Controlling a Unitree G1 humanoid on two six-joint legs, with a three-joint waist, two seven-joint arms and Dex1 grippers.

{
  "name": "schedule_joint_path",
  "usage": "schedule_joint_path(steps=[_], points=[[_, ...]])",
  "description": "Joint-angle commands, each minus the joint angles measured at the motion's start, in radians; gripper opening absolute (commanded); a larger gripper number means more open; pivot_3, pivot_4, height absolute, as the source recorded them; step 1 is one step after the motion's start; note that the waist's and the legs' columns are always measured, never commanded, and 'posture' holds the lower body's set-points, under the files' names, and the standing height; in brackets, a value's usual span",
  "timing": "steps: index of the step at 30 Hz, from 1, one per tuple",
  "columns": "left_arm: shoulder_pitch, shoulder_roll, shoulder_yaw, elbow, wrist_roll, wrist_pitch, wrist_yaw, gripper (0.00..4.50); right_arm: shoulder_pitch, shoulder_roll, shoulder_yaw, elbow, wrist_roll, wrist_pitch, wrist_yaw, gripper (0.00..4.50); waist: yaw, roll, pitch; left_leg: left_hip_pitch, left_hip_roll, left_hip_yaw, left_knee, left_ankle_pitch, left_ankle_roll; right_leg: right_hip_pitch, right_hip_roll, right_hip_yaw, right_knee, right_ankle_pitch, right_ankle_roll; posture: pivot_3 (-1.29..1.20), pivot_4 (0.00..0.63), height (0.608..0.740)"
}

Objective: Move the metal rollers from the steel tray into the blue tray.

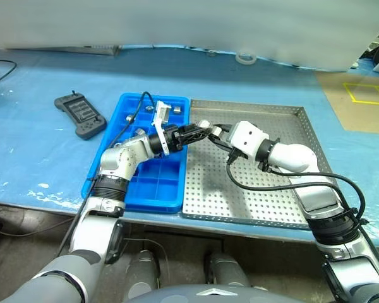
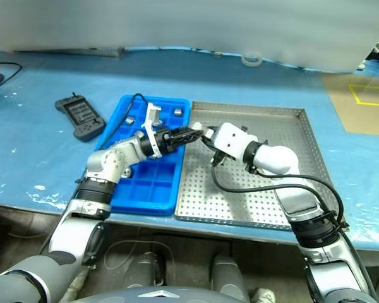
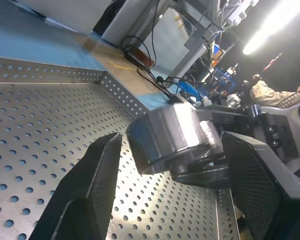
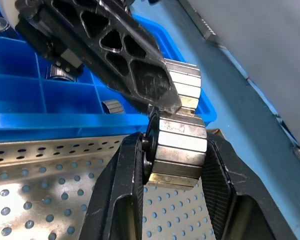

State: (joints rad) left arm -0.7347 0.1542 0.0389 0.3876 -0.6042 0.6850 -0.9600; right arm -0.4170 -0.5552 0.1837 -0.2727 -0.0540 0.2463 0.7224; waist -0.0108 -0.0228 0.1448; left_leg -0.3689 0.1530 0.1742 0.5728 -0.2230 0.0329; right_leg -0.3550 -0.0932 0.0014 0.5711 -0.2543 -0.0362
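One metal roller [image 4: 177, 150], a faceted silver cylinder, is held in the air by my right gripper [image 1: 213, 131], which is shut on it. This is above the seam between the blue tray [image 1: 167, 189] and the steel tray [image 1: 252, 196]. My left gripper [image 3: 172, 145] faces it with its fingers [image 3: 85, 190] open, one on each side of a second roller, with gaps showing. A few more rollers [image 1: 161, 112] lie in the blue tray's far compartments. The steel tray's perforated floor looks bare where it shows.
A dark grey handheld controller [image 1: 80, 115] lies on the blue table cover left of the blue tray. A tape roll [image 1: 245, 58] sits at the back. A brown board with yellow markings [image 1: 360, 95] lies at the far right.
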Motion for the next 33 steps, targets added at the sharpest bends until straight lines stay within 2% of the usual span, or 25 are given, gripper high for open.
schedule_joint_path(steps=[1,12,15,18,28,33], points=[[-0.019,-0.004,-0.002,-0.002,-0.003,0.004,-0.009,3.33,-0.032,0.004,-0.019,-0.064,0.021,-0.011,0.001,1.20,0.000,0.000,0.000,0.000,0.000,0.000,0.000,0.000,0.000,0.000,0.000,0.000,0.000,0.000,0.000,-0.22,0.150,0.740],[-0.063,-0.057,0.057,0.026,-0.031,0.001,0.053,3.33,-0.036,0.002,-0.009,-0.051,0.020,-0.002,0.019,1.20,-0.001,0.000,0.000,0.000,0.000,0.000,0.001,0.000,0.000,0.000,0.000,0.000,0.000,0.000,0.000,-0.21,0.150,0.740],[-0.064,-0.053,0.055,0.032,-0.029,0.004,0.033,2.74,-0.037,0.001,-0.008,-0.048,0.017,-0.002,0.018,1.20,-0.001,0.000,0.000,0.000,0.000,0.000,0.001,0.000,0.000,0.000,0.000,0.000,0.000,0.000,0.000,-0.21,0.150,0.740],[-0.058,-0.053,0.059,0.022,-0.037,0.010,0.024,1.84,-0.036,0.000,-0.008,-0.044,0.016,-0.002,0.017,1.20,0.000,0.000,0.000,0.000,0.000,0.000,0.001,0.000,0.000,0.000,0.000,0.000,0.000,0.000,0.000,-0.21,0.150,0.740],[-0.070,-0.043,0.053,0.023,-0.007,0.011,0.060,1.83,-0.033,-0.004,-0.011,-0.029,0.005,-0.006,0.009,1.20,0.000,0.000,0.000,0.000,0.000,0.000,0.001,0.000,0.001,0.000,0.000,0.000,0.000,0.000,0.000,-0.21,0.150,0.740],[-0.095,0.028,0.097,-0.008,-0.022,-0.001,0.043,1.83,0.010,-0.046,-0.060,0.091,-0.004,-0.055,-0.009,1.20,-0.001,0.000,0.000,0.000,0.000,0.000,0.002,0.000,0.001,0.000,0.000,0.000,0.000,0.000,0.000,-0.21,0.150,0.740]])
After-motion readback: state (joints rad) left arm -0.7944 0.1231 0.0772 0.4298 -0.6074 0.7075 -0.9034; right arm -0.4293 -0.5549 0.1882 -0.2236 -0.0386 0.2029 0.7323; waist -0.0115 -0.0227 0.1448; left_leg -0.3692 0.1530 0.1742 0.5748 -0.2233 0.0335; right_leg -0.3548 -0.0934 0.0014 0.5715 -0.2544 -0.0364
